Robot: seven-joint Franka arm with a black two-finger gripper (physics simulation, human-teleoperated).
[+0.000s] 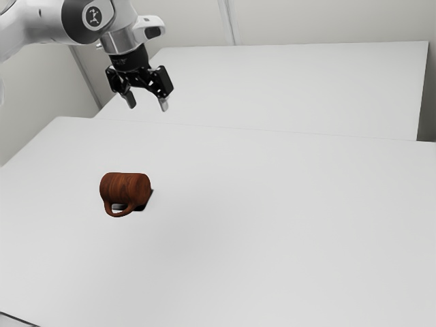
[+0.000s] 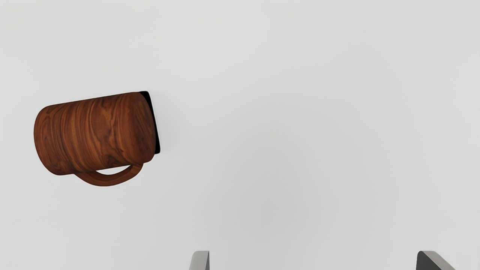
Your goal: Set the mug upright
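Not done, judging by the brown mug (image 1: 125,189) lying on its side on the bench (image 1: 272,225), with grasping and righting left for the pincer (image 1: 147,107), wide open, empty and well above the bench.

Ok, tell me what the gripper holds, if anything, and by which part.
Nothing is held: the gripper is open above the table, and the mug lies on its side, away from the fingers.

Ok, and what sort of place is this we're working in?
Probably a bare, simulated lab or workroom, though little settles it: a robot arm reaches over a broad white table, a wooden-looking mug lies on its side there, and plain pale walls stand behind.
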